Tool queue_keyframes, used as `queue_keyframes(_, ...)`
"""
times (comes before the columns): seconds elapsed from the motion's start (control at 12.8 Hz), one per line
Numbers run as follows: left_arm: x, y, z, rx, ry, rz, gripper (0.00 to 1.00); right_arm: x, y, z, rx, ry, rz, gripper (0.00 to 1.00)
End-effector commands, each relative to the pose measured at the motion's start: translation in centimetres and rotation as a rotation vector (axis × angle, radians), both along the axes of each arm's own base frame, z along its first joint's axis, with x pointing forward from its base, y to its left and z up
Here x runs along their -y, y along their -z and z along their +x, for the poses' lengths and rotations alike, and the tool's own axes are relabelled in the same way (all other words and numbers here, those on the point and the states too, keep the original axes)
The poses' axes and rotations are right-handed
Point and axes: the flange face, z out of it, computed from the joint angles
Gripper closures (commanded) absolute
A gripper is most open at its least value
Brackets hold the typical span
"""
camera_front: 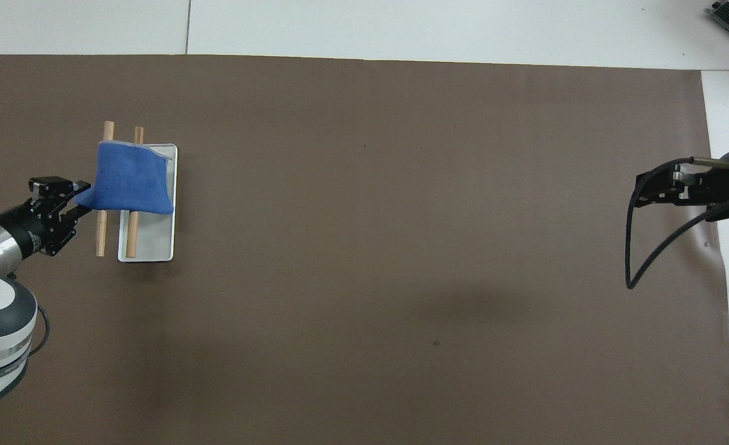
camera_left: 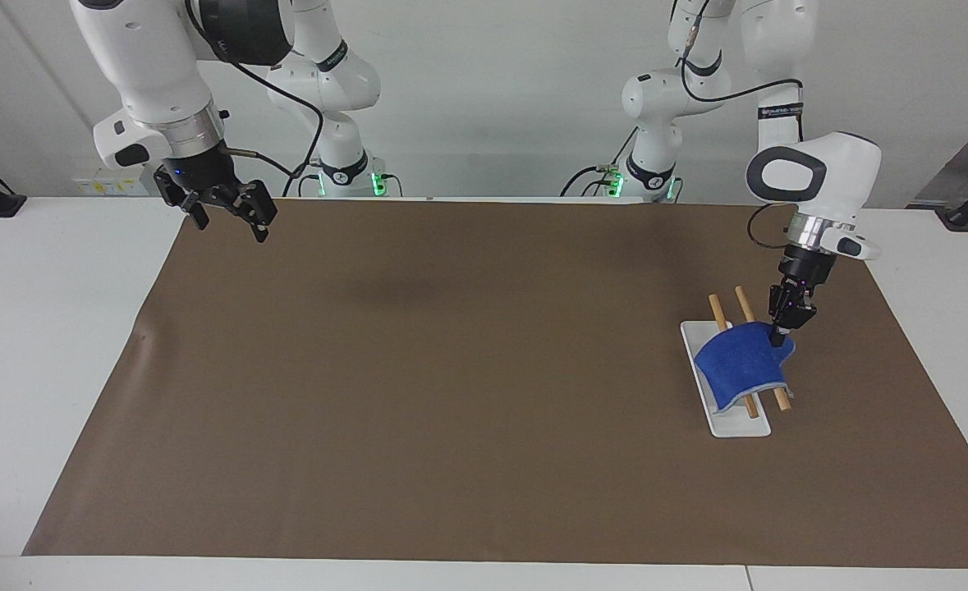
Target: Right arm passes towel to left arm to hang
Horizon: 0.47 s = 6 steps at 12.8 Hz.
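The blue towel point(camera_left: 742, 365) point(camera_front: 132, 182) hangs draped over two wooden rods point(camera_left: 717, 312) point(camera_front: 109, 130) that lie across a white tray point(camera_left: 738, 427) point(camera_front: 151, 247), toward the left arm's end of the table. My left gripper point(camera_left: 777, 335) point(camera_front: 81, 199) points down at the towel's corner, on the side of the rods away from the tray, and the corner reaches into its tip. My right gripper point(camera_left: 231, 230) point(camera_front: 639, 193) hangs open and empty, raised over the mat's edge at the right arm's end.
A brown mat point(camera_left: 451, 369) covers most of the white table point(camera_left: 40, 328). A black cable point(camera_front: 633, 247) loops down from the right wrist.
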Motion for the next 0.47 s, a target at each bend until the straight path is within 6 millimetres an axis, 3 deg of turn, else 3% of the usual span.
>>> queue_keyframes(0.0, -0.6, 0.3, -0.6, 0.012, 0.062, 0.065, 0.49, 0.5, 0.0, -0.8, -0.007, -0.009, 0.019, 0.00)
queue_keyframes(0.23, -1.0, 0.6, -1.0, 0.021, 0.129, 0.108, 0.50, 0.5, 0.2, -0.9, -0.010, -0.009, 0.020, 0.00)
queue_keyframes(0.39, -2.4, 0.8, -1.6, 0.023, 0.183, 0.139, 0.51, 0.4, 0.2, -0.9, -0.010, -0.014, 0.020, 0.00)
